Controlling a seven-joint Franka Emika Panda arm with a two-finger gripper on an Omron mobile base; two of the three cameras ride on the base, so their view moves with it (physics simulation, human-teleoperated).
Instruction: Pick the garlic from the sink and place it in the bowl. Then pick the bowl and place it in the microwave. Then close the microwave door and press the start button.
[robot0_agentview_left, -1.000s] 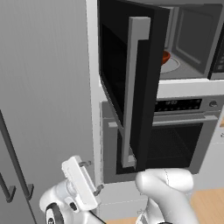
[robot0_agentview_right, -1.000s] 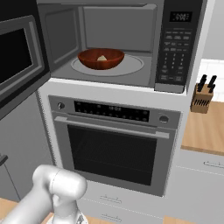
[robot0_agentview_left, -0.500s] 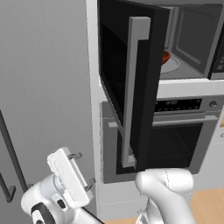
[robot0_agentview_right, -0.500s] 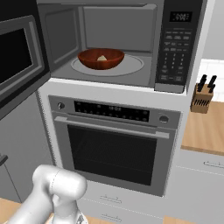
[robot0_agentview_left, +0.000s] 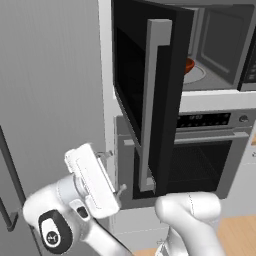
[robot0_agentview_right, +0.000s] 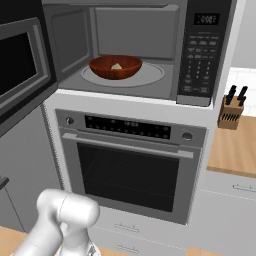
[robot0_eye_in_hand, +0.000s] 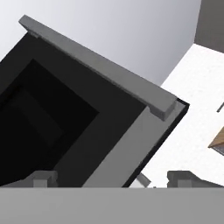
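A tall grey cabinet wall (robot0_agentview_left: 50, 95) fills the 9 o'clock side of the left base view, with a dark vertical handle (robot0_agentview_left: 11, 170) near its lower edge. A built-in oven (robot0_agentview_right: 131, 172) with a dark glass window, a horizontal bar handle (robot0_agentview_right: 127, 146) and 2 knobs sits at the middle of the right base view. Below it are pale grey drawers (robot0_agentview_right: 150, 232). At 3 o'clock a wooden tabletop (robot0_agentview_right: 235, 147) carries a knife block (robot0_agentview_right: 231, 111) against a white wall. Light is even, without hard shadows.

You see a glossy white arm (robot0_agentview_left: 190, 212) of rounded links, 1 dark round joint cap (robot0_agentview_left: 54, 231) bearing a small white logo, and a flat white hand block (robot0_agentview_left: 92, 181).
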